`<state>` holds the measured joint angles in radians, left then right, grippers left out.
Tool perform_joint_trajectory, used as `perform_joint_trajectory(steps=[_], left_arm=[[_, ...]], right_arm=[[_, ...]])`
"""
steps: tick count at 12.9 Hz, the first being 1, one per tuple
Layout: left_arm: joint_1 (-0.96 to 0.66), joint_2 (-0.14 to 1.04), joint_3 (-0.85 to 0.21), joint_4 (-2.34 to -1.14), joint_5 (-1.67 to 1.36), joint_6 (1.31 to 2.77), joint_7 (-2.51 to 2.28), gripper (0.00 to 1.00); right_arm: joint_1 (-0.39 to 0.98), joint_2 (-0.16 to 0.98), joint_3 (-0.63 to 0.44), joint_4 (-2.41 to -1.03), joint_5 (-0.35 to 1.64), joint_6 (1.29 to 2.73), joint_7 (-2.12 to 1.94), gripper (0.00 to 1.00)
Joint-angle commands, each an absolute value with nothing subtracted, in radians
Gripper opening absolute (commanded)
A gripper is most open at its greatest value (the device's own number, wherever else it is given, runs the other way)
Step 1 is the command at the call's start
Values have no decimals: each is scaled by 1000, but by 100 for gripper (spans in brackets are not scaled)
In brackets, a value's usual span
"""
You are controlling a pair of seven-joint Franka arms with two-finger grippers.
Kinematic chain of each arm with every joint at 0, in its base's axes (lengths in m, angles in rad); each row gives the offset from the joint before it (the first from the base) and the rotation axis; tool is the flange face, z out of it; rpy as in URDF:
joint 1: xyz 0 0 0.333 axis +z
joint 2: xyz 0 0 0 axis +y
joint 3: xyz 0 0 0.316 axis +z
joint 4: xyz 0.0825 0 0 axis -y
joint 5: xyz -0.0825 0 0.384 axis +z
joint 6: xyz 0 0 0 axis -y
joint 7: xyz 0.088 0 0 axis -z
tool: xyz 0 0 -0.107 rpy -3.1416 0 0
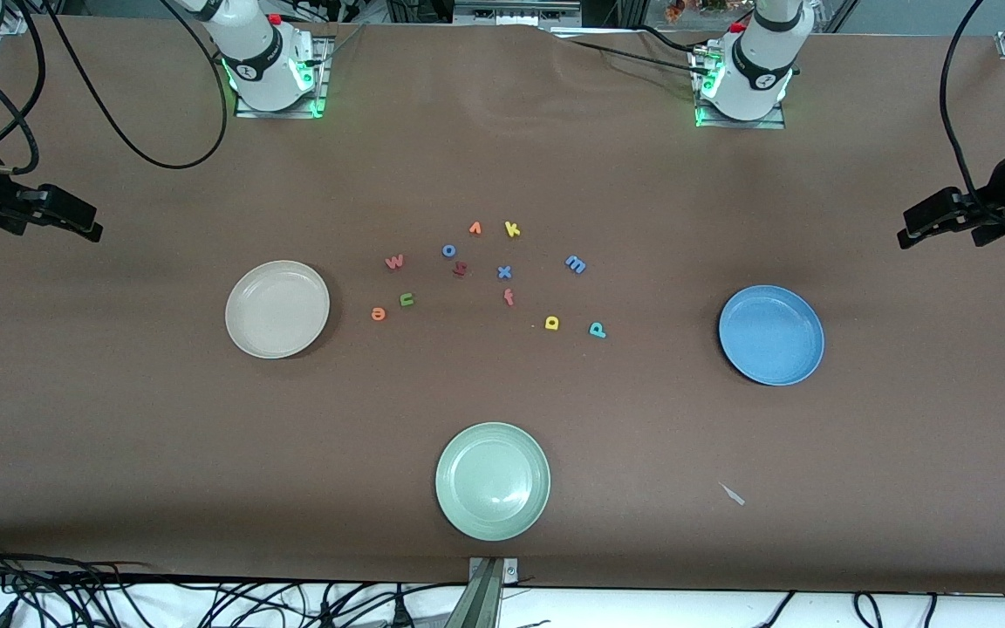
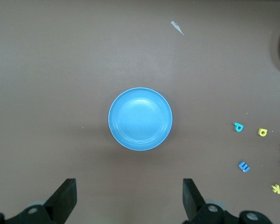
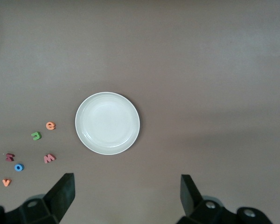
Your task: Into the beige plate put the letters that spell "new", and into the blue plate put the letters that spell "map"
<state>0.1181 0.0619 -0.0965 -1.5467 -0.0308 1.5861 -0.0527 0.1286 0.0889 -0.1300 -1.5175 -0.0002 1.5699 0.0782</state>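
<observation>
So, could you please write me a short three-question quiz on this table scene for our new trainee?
1. True or false: the beige plate already holds a letter.
2. Which letter lies nearest the blue plate: A) teal p B) orange e C) green n?
3. How do the left gripper and right gripper stand?

Key: 1. False; it holds nothing. 2. A. 3. Both open, each above its plate.
</observation>
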Motion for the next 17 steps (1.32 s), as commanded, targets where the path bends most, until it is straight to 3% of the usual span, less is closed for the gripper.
perform_joint_trajectory(steps=[1, 17], left_arm=[[120, 54, -98, -1555, -41, 1586, -40, 100], [118, 55, -98, -1555, -41, 1588, -40, 100]], right_arm=[[129, 98, -132, -1491, -9, 1555, 72, 100], [141, 92, -112, -1491, 5, 1557, 71, 100]])
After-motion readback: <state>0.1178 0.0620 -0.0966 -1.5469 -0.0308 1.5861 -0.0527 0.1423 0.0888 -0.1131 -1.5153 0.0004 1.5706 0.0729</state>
